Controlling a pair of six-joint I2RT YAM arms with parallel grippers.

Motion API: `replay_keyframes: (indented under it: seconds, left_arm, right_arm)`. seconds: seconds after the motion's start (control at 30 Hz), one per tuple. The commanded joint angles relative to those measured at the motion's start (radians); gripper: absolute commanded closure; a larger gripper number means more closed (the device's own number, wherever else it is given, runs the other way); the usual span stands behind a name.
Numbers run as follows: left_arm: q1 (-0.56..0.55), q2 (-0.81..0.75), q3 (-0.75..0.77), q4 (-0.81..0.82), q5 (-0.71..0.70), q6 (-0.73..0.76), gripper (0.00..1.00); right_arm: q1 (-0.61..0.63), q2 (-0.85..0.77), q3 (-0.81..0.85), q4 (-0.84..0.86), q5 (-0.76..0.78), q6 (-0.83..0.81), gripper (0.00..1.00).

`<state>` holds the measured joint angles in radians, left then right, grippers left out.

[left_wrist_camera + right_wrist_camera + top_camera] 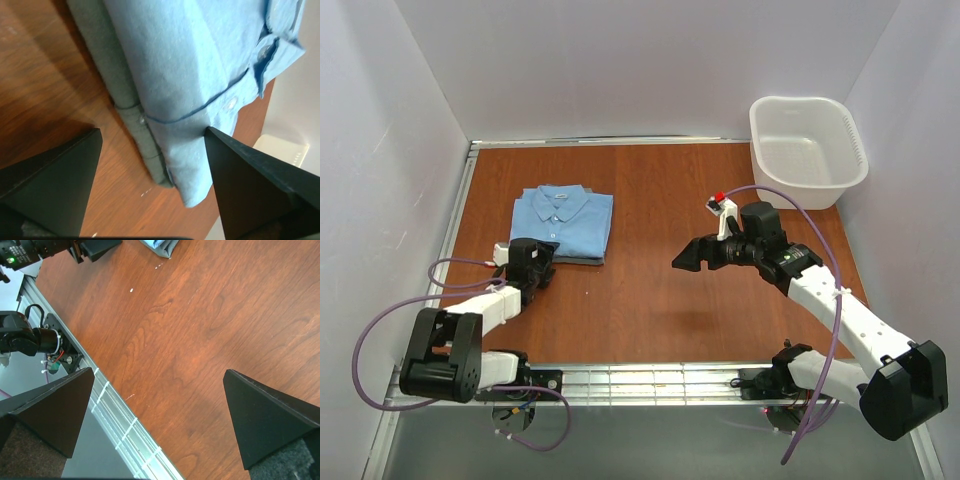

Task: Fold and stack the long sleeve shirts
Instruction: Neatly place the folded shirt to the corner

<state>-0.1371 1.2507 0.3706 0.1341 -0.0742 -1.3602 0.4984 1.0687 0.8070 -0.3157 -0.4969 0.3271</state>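
Matt cloth shirts (563, 222); smooth wood tbl (650, 295)

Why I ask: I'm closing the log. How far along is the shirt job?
Done: the sky-blue shirt lies folded atop the folded grey-green shirt. In hand: nothing; the left end effector beside them and the right end effector over the table are open. Left: seemingly nothing.

Folded blue shirt (563, 222) left, white basket (807, 150) far right corner

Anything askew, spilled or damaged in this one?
Nothing serious. The sky-blue shirt lies folded on top of the grey-green shirt, whose edge sticks out along one side, so the stack is slightly offset. No spill or damage shows.
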Motion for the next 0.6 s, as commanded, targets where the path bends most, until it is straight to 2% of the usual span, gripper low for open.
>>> replay_keyframes:
  seconds: [0.0,0.13,0.17,0.4,0.5,0.57]
  left_arm:
    - [-0.019,0.044,-0.015,0.116,-0.09,-0.043,0.23]
    - [-0.03,0.09,-0.018,0.173,-0.127,-0.063,0.33]
    - [-0.035,0.096,-0.019,0.174,-0.133,-0.077,0.42]
    - [-0.045,0.13,-0.025,0.217,-0.196,-0.109,0.83]
    - [-0.044,0.157,0.002,0.228,-0.245,-0.129,0.94]
    - [-0.033,0.209,0.045,0.24,-0.26,-0.131,0.97]
  right_arm:
    - [-0.006,-0.016,0.008,-0.008,-0.003,-0.034,0.02]
    - [-0.006,-0.019,0.014,-0.023,0.0,-0.048,0.02]
    - [-0.008,-0.019,0.015,-0.028,-0.002,-0.049,0.02]
    - [-0.018,-0.009,0.049,-0.045,-0.006,-0.062,0.02]
    - [-0.023,-0.003,0.07,-0.069,0.003,-0.08,0.02]
    - [-0.026,0.002,0.096,-0.091,0.011,-0.102,0.02]
